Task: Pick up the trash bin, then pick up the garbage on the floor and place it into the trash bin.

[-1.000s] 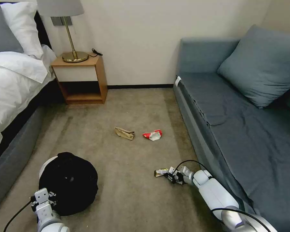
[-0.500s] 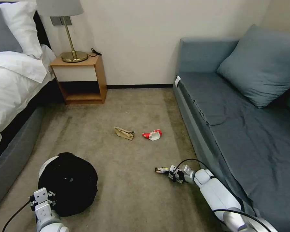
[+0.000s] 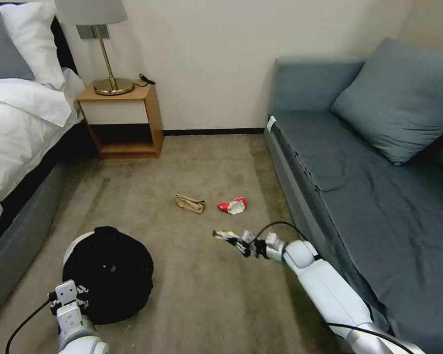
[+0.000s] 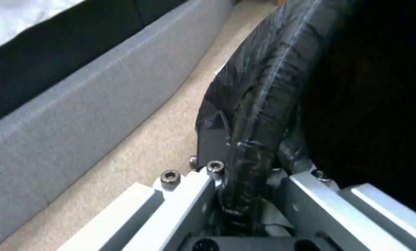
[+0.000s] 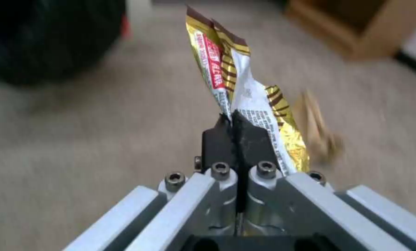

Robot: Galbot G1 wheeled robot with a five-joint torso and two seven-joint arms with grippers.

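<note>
Right pincer (image 5: 234,125) pinches the black-and-yellow snack wrapper (image 5: 236,80) above the carpet (image 3: 206,295); left pincer (image 4: 245,167) clamps the trash bin (image 3: 108,270) by its bag-covered rim.

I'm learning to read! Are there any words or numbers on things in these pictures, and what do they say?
Snack wrapper pinched in the right gripper: red strip with white characters, too blurred to read.
Same wrapper, white patch: small black print, too small to read.
Red-and-white wrapper on the carpet: no print can be made out.
Trash bin, gripped at its rim by the left gripper: no words.
</note>
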